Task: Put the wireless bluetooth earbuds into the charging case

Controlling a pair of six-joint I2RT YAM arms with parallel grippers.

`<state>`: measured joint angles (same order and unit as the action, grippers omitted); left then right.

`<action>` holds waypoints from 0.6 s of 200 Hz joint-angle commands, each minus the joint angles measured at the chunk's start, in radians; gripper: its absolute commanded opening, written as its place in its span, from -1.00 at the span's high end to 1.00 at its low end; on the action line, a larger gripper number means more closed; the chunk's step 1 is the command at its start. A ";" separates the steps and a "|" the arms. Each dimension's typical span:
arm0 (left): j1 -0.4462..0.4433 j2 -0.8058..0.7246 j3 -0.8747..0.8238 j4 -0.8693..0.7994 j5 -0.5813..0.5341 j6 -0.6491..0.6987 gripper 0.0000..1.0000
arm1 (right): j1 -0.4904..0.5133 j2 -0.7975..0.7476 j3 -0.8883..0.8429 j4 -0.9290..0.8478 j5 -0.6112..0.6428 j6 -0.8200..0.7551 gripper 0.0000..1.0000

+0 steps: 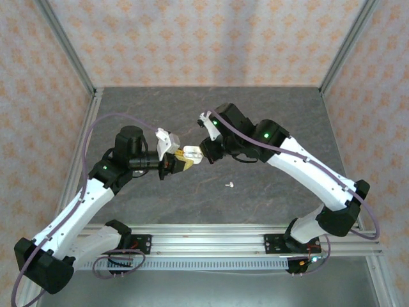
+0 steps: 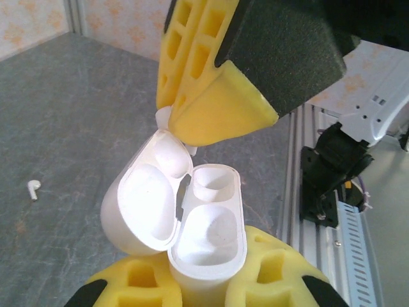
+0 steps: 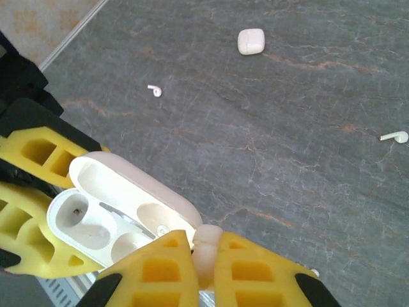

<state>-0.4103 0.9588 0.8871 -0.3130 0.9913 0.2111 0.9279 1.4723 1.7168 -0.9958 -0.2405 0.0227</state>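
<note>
The open charging case (image 2: 192,224) is clamped in the left gripper (image 1: 171,163) and held up over the middle of the bench (image 1: 287,128). An earbud (image 3: 206,240) is pinched tight in the right gripper (image 3: 206,248), and it's brought right up against the rim of the opened lid. A loose earbud (image 1: 231,185) is seen lying toward the near edge, well apart from the case. A second case (image 3: 251,41), closed, is spotted on the bench too.
</note>
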 commanded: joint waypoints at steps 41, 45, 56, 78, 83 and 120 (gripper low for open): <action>0.001 -0.008 0.040 -0.011 0.118 0.049 1.00 | 0.002 -0.080 -0.004 0.036 -0.170 -0.151 0.95; 0.001 -0.008 0.039 -0.008 0.119 0.048 1.00 | 0.002 -0.093 -0.016 0.050 -0.180 -0.153 0.95; 0.002 -0.008 0.037 0.000 0.132 0.050 1.00 | 0.002 -0.133 -0.054 0.101 -0.213 -0.162 0.94; 0.001 -0.005 0.041 0.007 0.161 0.048 1.00 | 0.001 -0.202 -0.125 0.189 -0.275 -0.163 0.94; 0.001 -0.005 0.044 0.008 0.165 0.049 1.00 | 0.001 -0.212 -0.139 0.207 -0.288 -0.161 0.94; 0.002 0.003 0.061 0.007 0.190 0.048 1.00 | 0.002 -0.238 -0.195 0.259 -0.336 -0.173 0.94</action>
<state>-0.4107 0.9604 0.9028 -0.3386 1.1267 0.2379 0.9241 1.2404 1.5509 -0.8188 -0.5140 -0.1211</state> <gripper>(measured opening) 0.132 0.095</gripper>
